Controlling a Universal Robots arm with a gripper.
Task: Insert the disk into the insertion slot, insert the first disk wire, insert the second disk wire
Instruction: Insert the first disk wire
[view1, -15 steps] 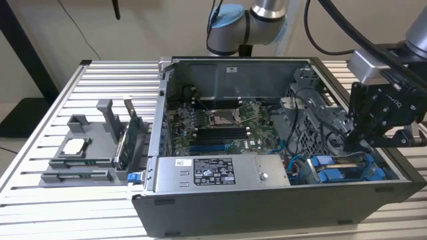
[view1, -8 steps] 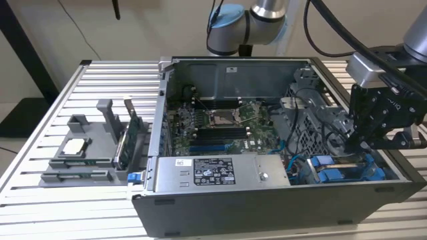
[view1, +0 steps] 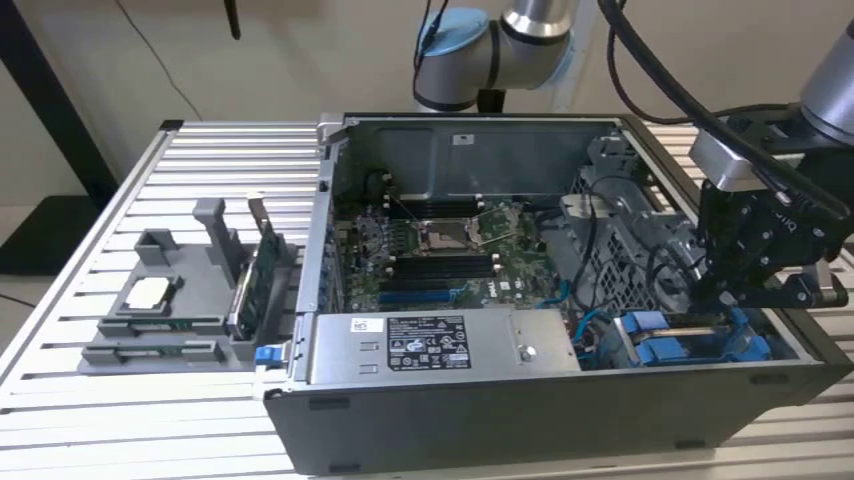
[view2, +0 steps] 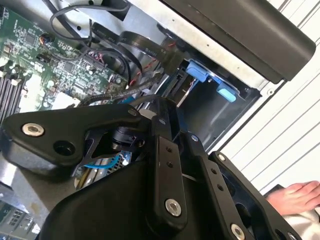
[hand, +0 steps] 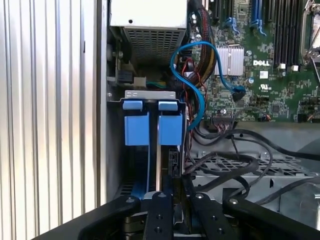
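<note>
The disk (hand: 159, 165) stands on edge in the drive bay (hand: 150, 94), at the computer case's corner nearest the exterior view's right. I see its narrow top edge with a blue carrier rail along one side. Two blue carrier tabs (hand: 152, 127) sit at the end far from my fingers. My gripper (hand: 177, 194) is straight above that edge, shut but not holding the disk. In the exterior view the gripper (view1: 727, 300) reaches down onto the blue carrier (view1: 674, 350). A loose blue cable (hand: 200, 95) loops beside the bay, and its dark plug (hand: 239, 93) hangs over the motherboard.
The grey power-supply box (view1: 427, 345) lies along the case's front wall, next to the bay. Black cables (hand: 235, 155) cross the metal cage beside the disk. A grey parts holder (view1: 174, 300) stands on the slatted table (view1: 134, 420). A person's hand (view2: 297, 195) rests outside the case.
</note>
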